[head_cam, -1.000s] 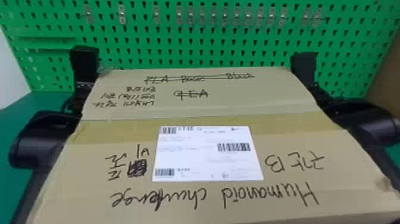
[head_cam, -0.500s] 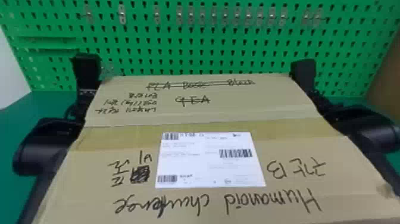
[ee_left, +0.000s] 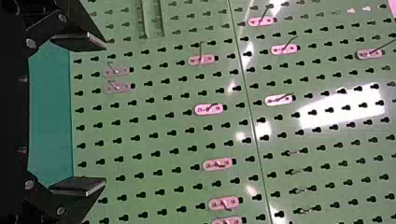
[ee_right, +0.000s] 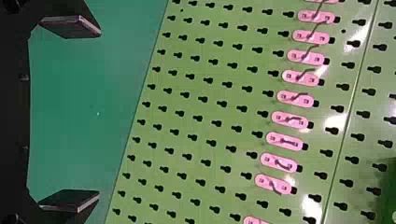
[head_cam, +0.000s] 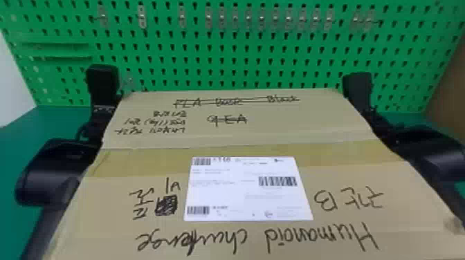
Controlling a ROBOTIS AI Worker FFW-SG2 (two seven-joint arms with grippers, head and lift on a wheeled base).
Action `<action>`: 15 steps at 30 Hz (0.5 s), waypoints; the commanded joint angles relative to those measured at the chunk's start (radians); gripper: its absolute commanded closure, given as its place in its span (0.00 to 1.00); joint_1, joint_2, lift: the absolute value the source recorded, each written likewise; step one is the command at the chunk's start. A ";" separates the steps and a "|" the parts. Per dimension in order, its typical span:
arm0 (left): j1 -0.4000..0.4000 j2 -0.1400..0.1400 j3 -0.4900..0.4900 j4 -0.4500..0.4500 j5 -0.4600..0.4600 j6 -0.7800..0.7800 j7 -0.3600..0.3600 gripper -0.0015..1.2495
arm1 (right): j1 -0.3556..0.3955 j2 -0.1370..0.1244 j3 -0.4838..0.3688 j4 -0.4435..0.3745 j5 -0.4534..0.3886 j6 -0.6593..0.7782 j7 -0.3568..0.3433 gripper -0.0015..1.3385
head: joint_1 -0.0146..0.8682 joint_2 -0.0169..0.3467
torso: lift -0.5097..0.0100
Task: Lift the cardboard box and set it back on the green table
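My left gripper (head_cam: pixel 103 83) stands by the far left corner of the cardboard box (head_cam: pixel 242 138) in the head view, and my right gripper (head_cam: pixel 358 90) by the far right corner. The arms run along the box's two sides, with its labelled top facing up. In the left wrist view my left gripper (ee_left: pixel 100 114) is open, nothing between its fingers. The right wrist view has my right gripper (ee_right: pixel 95 113) open and empty too. The box hides its own underside, so its height over the green table (head_cam: pixel 20 155) cannot be told.
Behind the box rises a green pegboard (head_cam: pixel 225 62) with a row of small hooks (head_cam: pixel 276 17). A narrow green ledge (head_cam: pixel 58 50) sticks out on its left. A brown surface (head_cam: pixel 449 72) stands at the right edge.
The box and both arms have shifted together, down and slightly to the right in the head view. The arms have stayed along the box's sides.
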 commanded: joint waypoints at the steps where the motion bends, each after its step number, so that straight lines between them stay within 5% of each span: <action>1: 0.000 0.010 -0.004 -0.001 -0.001 0.002 0.000 0.20 | 0.004 -0.006 -0.007 -0.004 0.001 0.002 0.000 0.07 | 0.66 0.19 | 0.63; 15: 0.002 0.042 -0.021 -0.009 -0.001 0.021 -0.001 0.20 | 0.016 -0.034 -0.019 -0.017 0.006 0.011 0.000 0.07 | 0.66 0.19 | 0.63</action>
